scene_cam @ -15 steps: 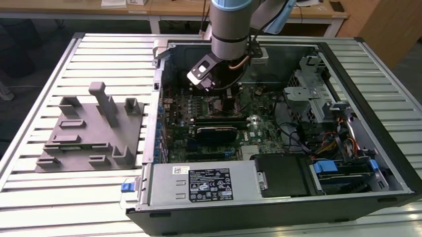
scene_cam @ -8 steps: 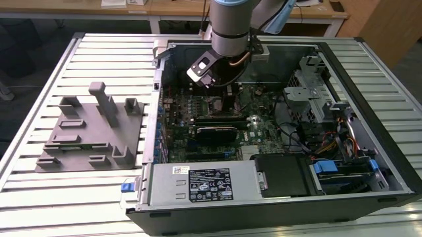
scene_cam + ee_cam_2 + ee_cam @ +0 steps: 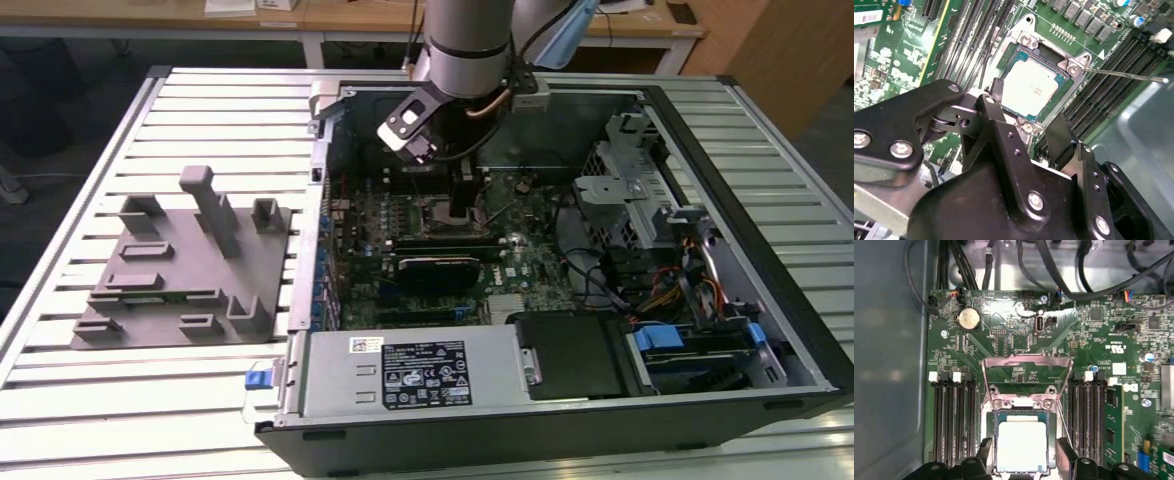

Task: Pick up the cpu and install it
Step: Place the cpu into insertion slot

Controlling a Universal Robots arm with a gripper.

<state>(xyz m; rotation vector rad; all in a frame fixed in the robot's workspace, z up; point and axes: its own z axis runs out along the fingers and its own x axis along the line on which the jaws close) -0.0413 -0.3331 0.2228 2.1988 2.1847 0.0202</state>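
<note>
The cpu point(image 3: 1021, 437) point(image 3: 1029, 87), a silvery square chip with a pale rim, lies flat in the motherboard socket point(image 3: 991, 440). The socket's load plate point(image 3: 1026, 372) stands flipped up, and its thin lever point(image 3: 1129, 75) sticks out to one side. My gripper point(image 3: 1024, 445) point(image 3: 1027, 107) hovers just over the chip. It is open, with one black finger point(image 3: 986, 447) on each side of the chip and a small gap to the chip's edges. In the exterior view the gripper point(image 3: 461, 195) reaches down into the open computer case point(image 3: 801, 330), over the board's middle.
Memory slots point(image 3: 954, 420) flank the socket on both sides. A grey fixture plate with upright posts point(image 3: 187, 260) lies on the slatted table at the exterior view's left. A power supply point(image 3: 414, 375), a drive cage point(image 3: 641, 200) and cable bundles point(image 3: 667, 290) crowd the case.
</note>
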